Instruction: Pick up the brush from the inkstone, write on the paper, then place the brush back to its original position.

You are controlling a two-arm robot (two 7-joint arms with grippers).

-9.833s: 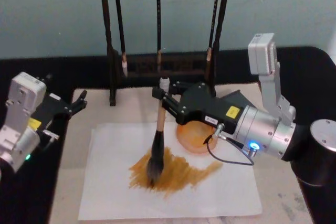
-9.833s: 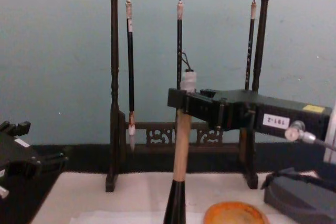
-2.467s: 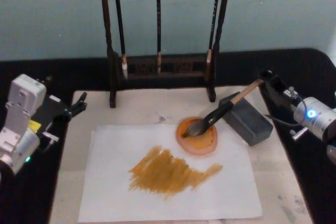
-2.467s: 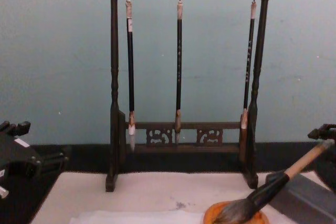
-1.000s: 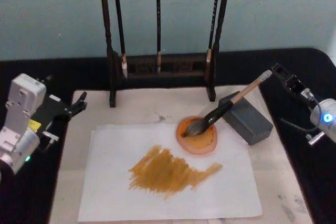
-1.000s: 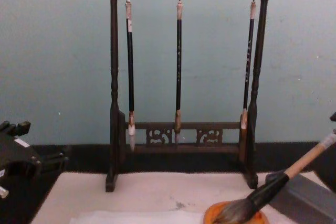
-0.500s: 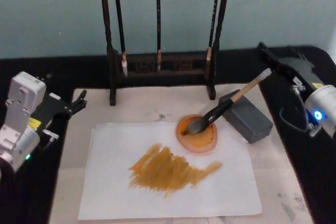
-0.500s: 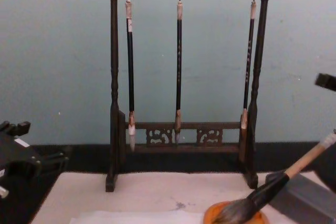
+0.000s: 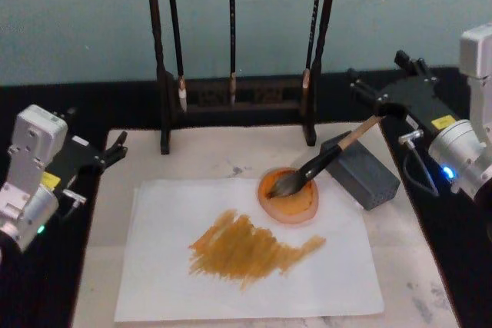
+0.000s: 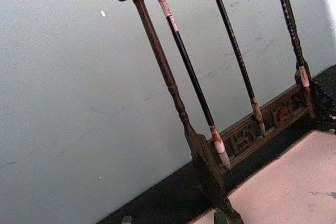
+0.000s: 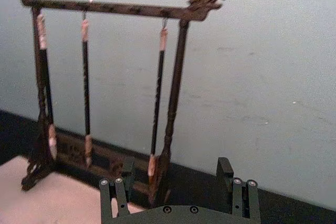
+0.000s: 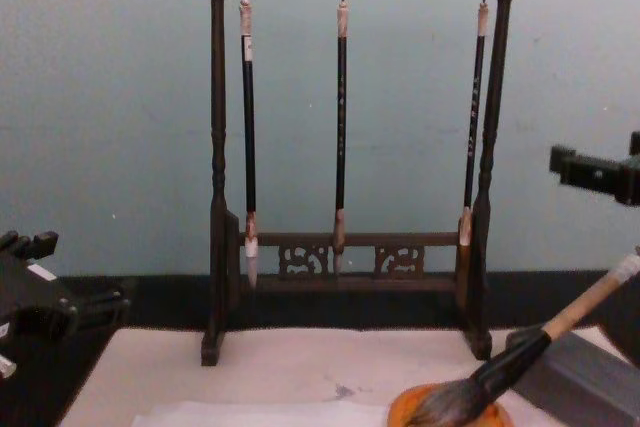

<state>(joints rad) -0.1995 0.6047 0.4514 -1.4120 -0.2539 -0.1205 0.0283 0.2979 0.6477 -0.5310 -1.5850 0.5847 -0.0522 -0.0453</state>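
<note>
Below right gripper (image 9: 375, 91) — brush (image 9: 323, 162) on inkstone (image 9: 288, 203).

head: high, downward | chest: low, level | all share brush rack (image 9: 231, 90)

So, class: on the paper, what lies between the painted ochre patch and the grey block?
In the head view, the orange inkstone sits between them on the paper, with the brush head in it and handle propped on the grey block.

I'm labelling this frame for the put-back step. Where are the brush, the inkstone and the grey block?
brush (image 9: 324, 162): head view, black lower section of the handle.
inkstone (image 9: 296, 211): head view, orange near rim.
grey block (image 9: 367, 180): head view, top face.
</note>
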